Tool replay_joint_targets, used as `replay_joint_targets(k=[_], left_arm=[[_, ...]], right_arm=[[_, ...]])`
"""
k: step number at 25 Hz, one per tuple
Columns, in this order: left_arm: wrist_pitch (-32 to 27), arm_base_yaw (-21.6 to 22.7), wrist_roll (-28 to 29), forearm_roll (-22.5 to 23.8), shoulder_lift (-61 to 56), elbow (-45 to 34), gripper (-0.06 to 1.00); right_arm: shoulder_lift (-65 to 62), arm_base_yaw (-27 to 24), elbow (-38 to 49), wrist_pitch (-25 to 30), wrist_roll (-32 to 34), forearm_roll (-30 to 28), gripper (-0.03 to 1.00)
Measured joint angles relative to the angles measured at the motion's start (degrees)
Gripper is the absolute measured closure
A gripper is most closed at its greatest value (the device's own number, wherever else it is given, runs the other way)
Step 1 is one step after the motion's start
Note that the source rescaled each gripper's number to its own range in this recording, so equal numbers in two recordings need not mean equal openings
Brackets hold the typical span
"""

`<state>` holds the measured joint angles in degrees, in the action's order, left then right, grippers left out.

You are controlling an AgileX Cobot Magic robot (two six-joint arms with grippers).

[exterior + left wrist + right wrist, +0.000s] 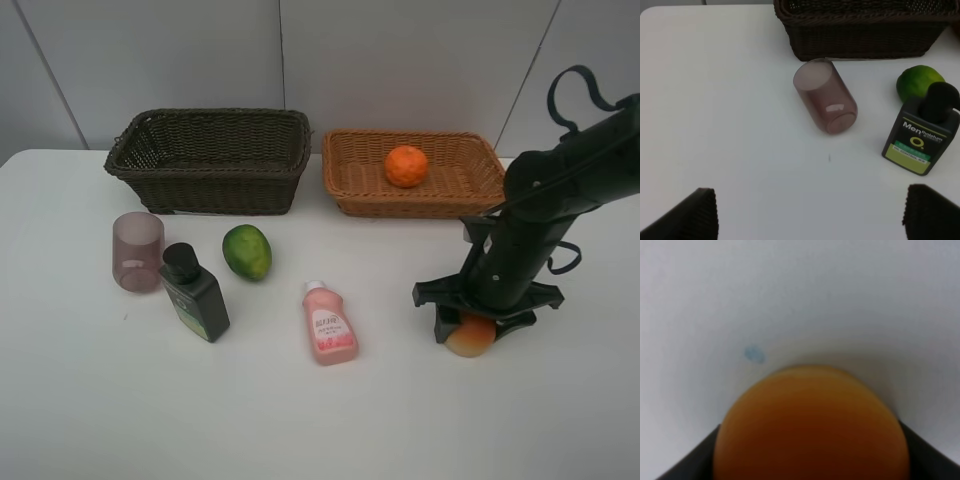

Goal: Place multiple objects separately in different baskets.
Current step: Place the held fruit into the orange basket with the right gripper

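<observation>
Right gripper (480, 322) points straight down at the near right of the white table (400, 420), its dark fingers (695, 467) clasping both sides of the red-yellow fruit (468, 341), which is smooth, round and orange-yellow with a red blush. Left gripper (810, 215) is spread wide, holding nothing.

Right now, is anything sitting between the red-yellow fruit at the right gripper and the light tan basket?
Nothing visible. Only bare table lies between the red-yellow fruit and the front wall of the light tan basket. The orange already sits inside, with room beside it.
</observation>
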<state>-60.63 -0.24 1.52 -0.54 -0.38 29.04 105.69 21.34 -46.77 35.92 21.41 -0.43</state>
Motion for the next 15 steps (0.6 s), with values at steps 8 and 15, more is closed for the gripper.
replay_joint_targets(k=[8, 15], left_arm=[[0.0, 0.0, 0.0, 0.0, 0.0, 0.0, 0.02], [0.0, 0.0, 0.0, 0.0, 0.0, 0.0, 0.02]], right_arm=[[0.0, 0.0, 0.0, 0.0, 0.0, 0.0, 0.75], [0.0, 0.0, 0.0, 0.0, 0.0, 0.0, 0.75]])
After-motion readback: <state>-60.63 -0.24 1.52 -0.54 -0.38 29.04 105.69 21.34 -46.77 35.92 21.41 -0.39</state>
